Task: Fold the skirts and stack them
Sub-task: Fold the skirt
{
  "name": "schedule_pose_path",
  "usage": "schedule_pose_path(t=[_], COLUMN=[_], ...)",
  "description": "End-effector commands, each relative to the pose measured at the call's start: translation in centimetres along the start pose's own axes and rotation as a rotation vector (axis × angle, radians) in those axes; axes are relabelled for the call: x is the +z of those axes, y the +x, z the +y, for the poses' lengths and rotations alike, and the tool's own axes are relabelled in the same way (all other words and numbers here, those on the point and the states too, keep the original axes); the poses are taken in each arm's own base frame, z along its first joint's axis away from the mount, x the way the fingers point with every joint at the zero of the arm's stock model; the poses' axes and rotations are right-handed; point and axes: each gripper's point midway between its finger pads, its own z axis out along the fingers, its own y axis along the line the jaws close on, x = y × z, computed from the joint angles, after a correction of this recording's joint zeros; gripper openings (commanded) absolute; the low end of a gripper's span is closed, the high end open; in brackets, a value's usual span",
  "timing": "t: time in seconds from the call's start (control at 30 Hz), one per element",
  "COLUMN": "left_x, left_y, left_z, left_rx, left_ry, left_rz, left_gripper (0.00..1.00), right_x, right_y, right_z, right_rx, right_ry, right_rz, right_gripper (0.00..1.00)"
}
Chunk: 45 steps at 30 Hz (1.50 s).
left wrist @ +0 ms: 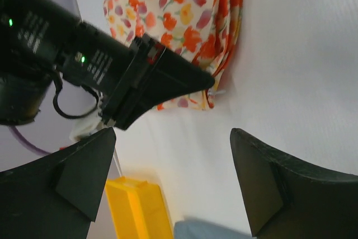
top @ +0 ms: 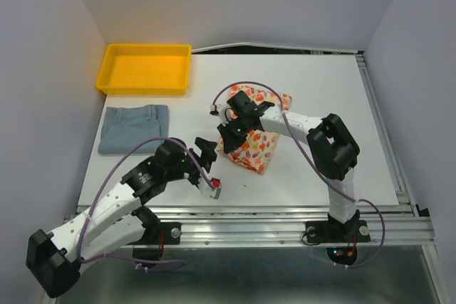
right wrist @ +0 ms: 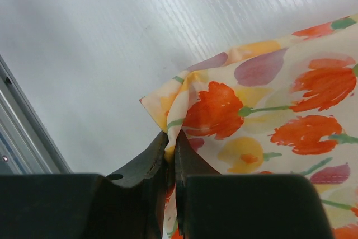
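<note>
The floral skirt [top: 258,149], cream with orange and yellow flowers, lies folded in the middle of the table. My right gripper [top: 229,133] is shut on its left corner; the right wrist view shows the cloth [right wrist: 263,99] pinched between the fingertips [right wrist: 170,145]. The floral skirt also shows in the left wrist view [left wrist: 179,20]. The blue-grey skirt [top: 134,127] lies folded flat at the left, apart from both grippers. My left gripper [top: 201,154] is open and empty, just left of the floral skirt, above the table.
A yellow plastic tray [top: 146,68] stands at the back left, behind the blue-grey skirt. The table's front edge with a metal rail [top: 285,215] runs near the arm bases. Grey walls close in at the left and right.
</note>
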Motion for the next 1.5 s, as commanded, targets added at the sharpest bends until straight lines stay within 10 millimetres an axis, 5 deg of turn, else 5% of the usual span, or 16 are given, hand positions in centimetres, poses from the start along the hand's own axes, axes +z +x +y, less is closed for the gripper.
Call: schedule_pose_path(t=[0.0, 0.47, 1.1, 1.23, 1.27, 1.47], left_x=[1.8, 6.9, 12.4, 10.7, 9.2, 3.7], left_y=[-2.7, -4.6, -0.3, -2.7, -3.6, -9.7], left_z=[-0.3, -1.5, -3.6, -2.0, -1.7, -1.3], left_rx=[0.074, 0.225, 0.202, 0.212, 0.190, 0.075], left_ry=[-0.105, -0.230, -0.154, -0.218, -0.223, -0.118], left_rz=[-0.037, -0.066, 0.071, -0.044, -0.082, -0.334], left_gripper=[0.96, 0.98, 0.98, 0.98, 0.98, 0.98], right_x=[-0.5, -0.3, -0.4, 0.2, 0.2, 0.8], right_y=[-1.3, -1.0, 0.4, 0.7, 0.8, 0.9], right_z=[0.8, 1.0, 1.1, -0.9, -1.2, -2.8], right_rx=[0.018, 0.057, 0.074, 0.065, 0.062, 0.095], right_ry=[-0.078, -0.111, -0.137, -0.045, -0.025, 0.058], right_rz=[-0.015, 0.000, 0.030, 0.045, 0.046, 0.042], right_gripper=[0.01, 0.01, 0.01, 0.04, 0.17, 0.52])
